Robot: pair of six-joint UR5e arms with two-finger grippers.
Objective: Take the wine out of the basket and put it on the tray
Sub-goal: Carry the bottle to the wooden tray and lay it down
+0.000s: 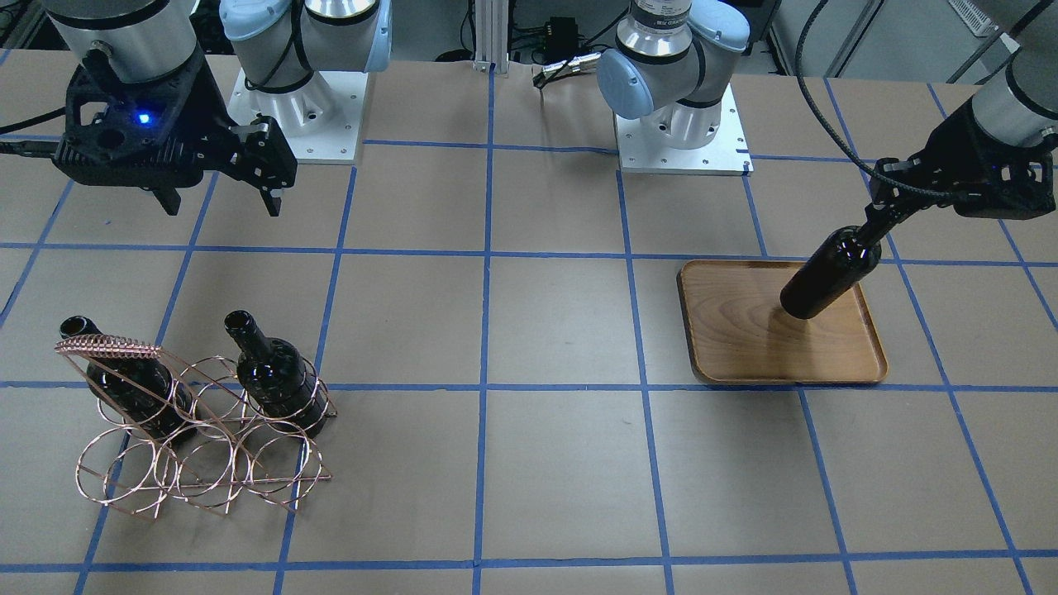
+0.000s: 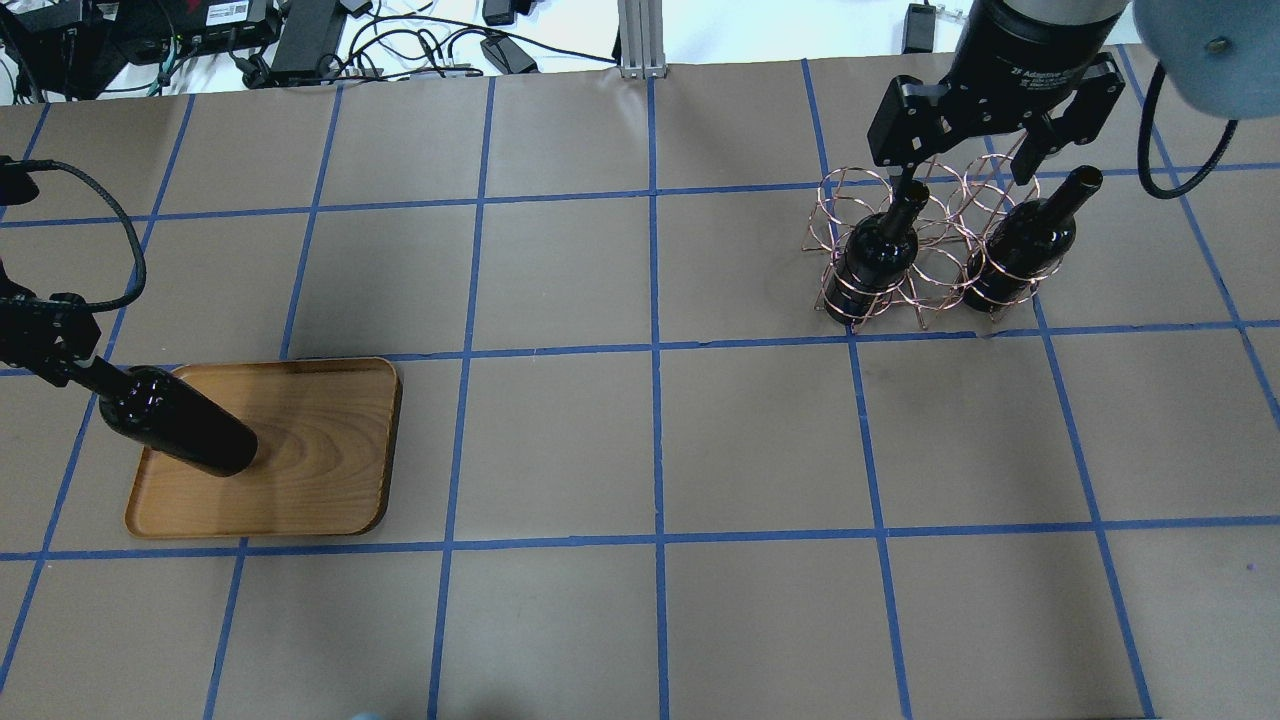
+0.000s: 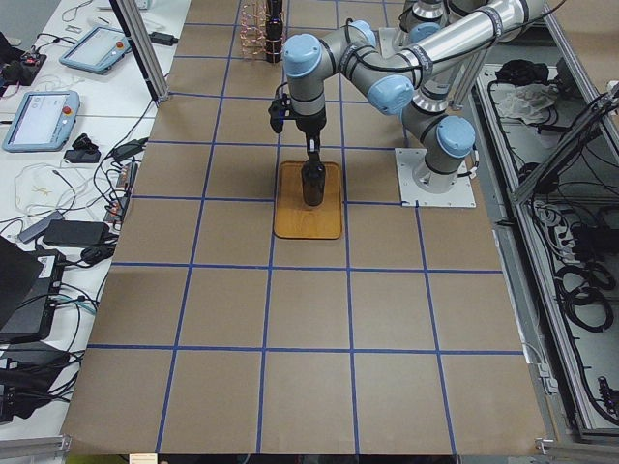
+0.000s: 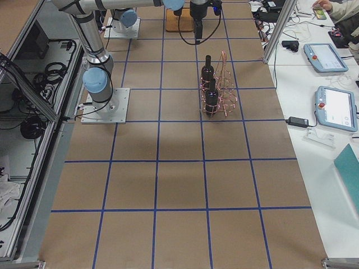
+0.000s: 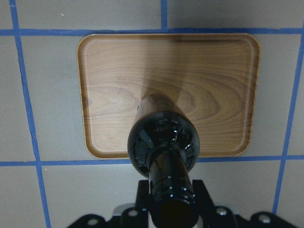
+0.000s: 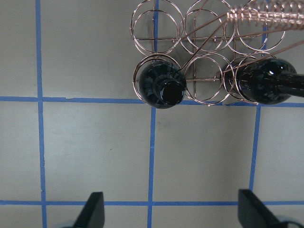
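Holding one wine (image 1: pixel 829 278) over one tray (image 1: pixel 744 347) — left pincer (image 1: pixel 878 220) | two bottles (image 1: pixel 132 388) (image 1: pixel 277 376) in basket (image 1: pixel 107 345)

Coiled handle (image 1: pixel 107 345) of basket (image 1: pixel 207 473) crowds one bottle (image 1: pixel 136 395); the other bottle (image 1: pixel 277 378) stands clear

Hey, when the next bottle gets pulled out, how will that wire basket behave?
Probably light: the basket is thin open wire, so it may drag or tip with a bottle. Its rings look bendable, likely springy rather than stiff.
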